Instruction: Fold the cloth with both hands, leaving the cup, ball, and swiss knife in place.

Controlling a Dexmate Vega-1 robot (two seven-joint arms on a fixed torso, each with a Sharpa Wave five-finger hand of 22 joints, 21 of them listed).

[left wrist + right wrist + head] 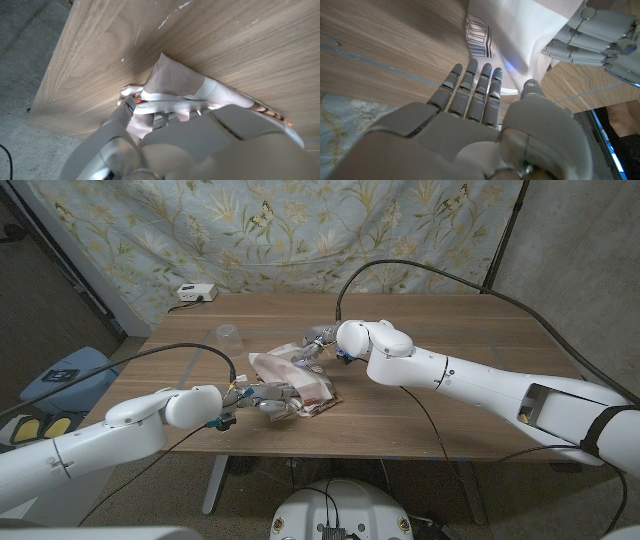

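Note:
The pale, patterned cloth (292, 378) lies crumpled on the wooden table (480, 330), a little left of the middle. My left hand (262, 396) rests open on the cloth's near edge, and its fingers (131, 106) lie on a bunched fold of cloth (175, 85). At the cloth's far edge, my right hand (318, 345) has straight fingers (475, 92) on the white cloth (520, 40), whose edge runs between them and the thumb. A clear cup (228, 337) stands upside down just left of the cloth's far side, apart from both hands.
A white box (196, 293) with a cable sits at the table's far left corner. A blue seat (60, 375) stands off the table's left side. A floral curtain (300, 230) hangs behind. Bare wood lies to the right of the cloth.

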